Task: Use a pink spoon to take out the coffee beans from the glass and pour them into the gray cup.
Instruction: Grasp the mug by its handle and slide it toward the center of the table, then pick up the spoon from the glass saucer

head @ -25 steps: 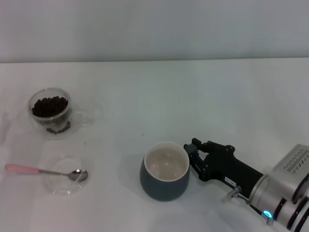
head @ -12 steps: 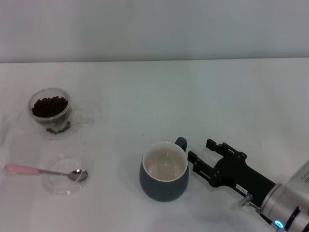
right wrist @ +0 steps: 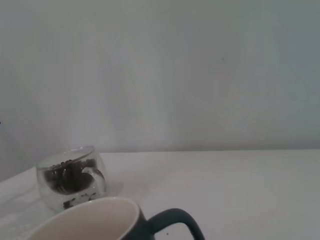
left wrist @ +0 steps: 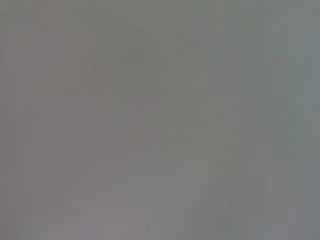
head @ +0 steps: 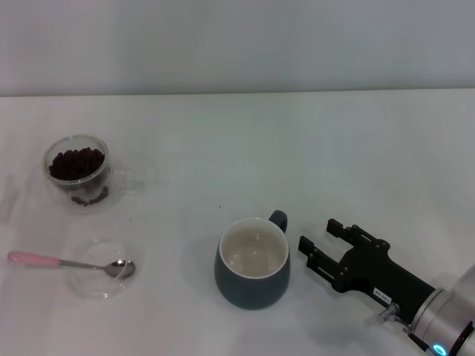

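The gray cup (head: 253, 262) stands near the table's front middle, its handle turned to the far right; the right wrist view shows its rim (right wrist: 85, 220) close up. My right gripper (head: 323, 239) is open just right of the cup, apart from it and holding nothing. The glass (head: 79, 172) with coffee beans (head: 76, 162) stands at the far left, also seen as the glass (right wrist: 73, 176) beyond the cup. The pink spoon (head: 70, 262) lies at the front left, its bowl resting in a flat clear dish (head: 100, 267). My left gripper is out of view.
The white table (head: 297, 156) runs back to a pale wall. A few beans lie at the bottom of the glass's outer wall. The left wrist view shows only a blank grey surface.
My right gripper let go of the gray cup and drew back to the right. The cup's handle now shows at its far right side.
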Motion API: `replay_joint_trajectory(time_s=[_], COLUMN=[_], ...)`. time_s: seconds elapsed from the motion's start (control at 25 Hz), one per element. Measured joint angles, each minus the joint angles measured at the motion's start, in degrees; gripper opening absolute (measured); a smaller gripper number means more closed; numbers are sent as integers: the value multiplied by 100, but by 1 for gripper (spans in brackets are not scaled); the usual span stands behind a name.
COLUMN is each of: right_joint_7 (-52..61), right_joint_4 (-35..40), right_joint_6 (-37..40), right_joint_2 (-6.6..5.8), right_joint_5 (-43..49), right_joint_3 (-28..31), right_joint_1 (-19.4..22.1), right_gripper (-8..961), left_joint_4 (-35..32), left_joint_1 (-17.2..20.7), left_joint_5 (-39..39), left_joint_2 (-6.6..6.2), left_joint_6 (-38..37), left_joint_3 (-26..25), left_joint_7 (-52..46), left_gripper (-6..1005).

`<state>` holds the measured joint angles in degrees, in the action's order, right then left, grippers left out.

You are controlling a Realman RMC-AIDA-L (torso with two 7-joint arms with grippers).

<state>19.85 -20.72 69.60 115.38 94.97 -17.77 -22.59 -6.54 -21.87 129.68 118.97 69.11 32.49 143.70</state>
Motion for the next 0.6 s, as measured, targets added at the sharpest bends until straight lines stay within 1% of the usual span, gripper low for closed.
replay_joint_trajectory(time_s=[0.12, 0.36, 0.6], right_joint_7=[69, 553, 601], right_joint_4=[56, 259, 408], right_joint_6=[10, 85, 349], right_joint_2=[-5, -16, -28], right_joint_5=[7, 19, 5], right_joint_3=[-52, -340, -359], right_joint_1=[28, 77, 300], right_gripper=[712, 729, 745], left_joint_4=[2, 11, 44], left_joint_1=[1, 10, -13], left_joint_5=[-74, -108, -110], left_joint_2=[2, 12, 12], left_joint_6=[37, 69, 80], left_joint_3=[3, 3, 3], left_joint_7=[0, 0, 0], left_gripper=[845, 846, 844])
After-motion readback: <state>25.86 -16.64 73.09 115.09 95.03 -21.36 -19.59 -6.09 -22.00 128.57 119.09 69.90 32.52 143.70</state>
